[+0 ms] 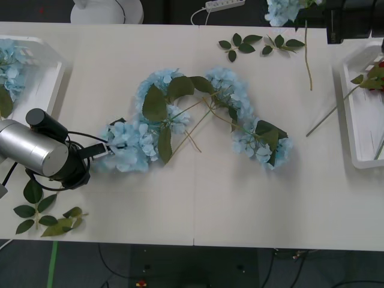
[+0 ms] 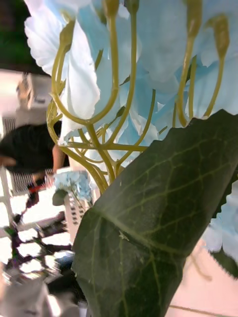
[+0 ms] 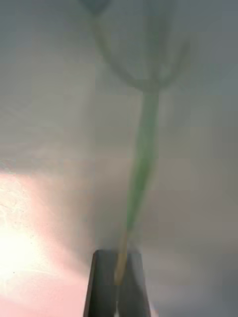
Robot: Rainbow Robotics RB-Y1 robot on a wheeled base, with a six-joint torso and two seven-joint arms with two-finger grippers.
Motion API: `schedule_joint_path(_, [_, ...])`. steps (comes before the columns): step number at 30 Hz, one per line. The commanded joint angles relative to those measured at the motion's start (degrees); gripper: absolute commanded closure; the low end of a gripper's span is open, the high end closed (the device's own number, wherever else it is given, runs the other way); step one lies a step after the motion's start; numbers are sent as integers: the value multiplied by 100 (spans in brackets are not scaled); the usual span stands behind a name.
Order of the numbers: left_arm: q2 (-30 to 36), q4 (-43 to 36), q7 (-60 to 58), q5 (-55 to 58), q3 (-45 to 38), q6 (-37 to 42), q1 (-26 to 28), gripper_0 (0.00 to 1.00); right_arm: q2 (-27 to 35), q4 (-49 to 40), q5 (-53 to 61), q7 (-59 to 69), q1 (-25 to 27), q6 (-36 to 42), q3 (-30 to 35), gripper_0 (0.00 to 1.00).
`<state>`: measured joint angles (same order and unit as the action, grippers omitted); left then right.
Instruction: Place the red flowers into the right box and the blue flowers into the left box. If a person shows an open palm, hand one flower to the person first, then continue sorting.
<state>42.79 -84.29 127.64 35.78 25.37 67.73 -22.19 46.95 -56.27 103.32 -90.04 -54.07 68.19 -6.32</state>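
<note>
Now left tool clamped on a blue flowers stem, low over the worktop. Right tool state: clamped on a blue flower's stem, held high.

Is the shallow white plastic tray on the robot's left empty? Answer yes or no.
No: pale blue flower heads already lie in the left box.

Long white flat-topped bench, seamed down its middle. At centre, an arching heap of fluffy pale sky-blue flowers with big dark green leaves and thin tan-green stems; shallow white plastic tray at the left edge, a matching white tray at the right edge. Loose green leaf sprigs at the far side and the near left corner, plus a red flower's thin green stem sticking out of the right tray.
</note>
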Motion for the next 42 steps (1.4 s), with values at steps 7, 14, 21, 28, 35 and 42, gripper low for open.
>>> schedule_joint_path(7, [45, -123, 156, 447, -102, -155, -40, 100, 297, -1861, 100, -2307, -68, -543, -44, 100])
schedule_joint_path(14, [353, -1133, -63, 1300, -1298, 724, -198, 100, -125, -2573, 74, -3459, -59, -842, -44, 100])
schedule_joint_path(21, [898, -1511, -213, 1529, -3003, 1999, -347, 100, -757, -3013, 56, -4223, -42, -1132, -291, 100])
schedule_joint_path(28, [1592, -1406, -310, 931, -3662, 2500, -391, 100, -1144, -3452, 56, -4241, -42, -2310, -1064, 100])
schedule_joint_path(35, [2146, -298, -1136, 500, -3688, 2500, -400, 100, -1671, -3663, -278, -4188, -42, -3198, -1635, 100])
schedule_joint_path(42, [2251, 475, -1751, -229, -3372, 1981, -400, 100, -1891, -3690, -524, -4092, -121, -3549, -2136, 100])
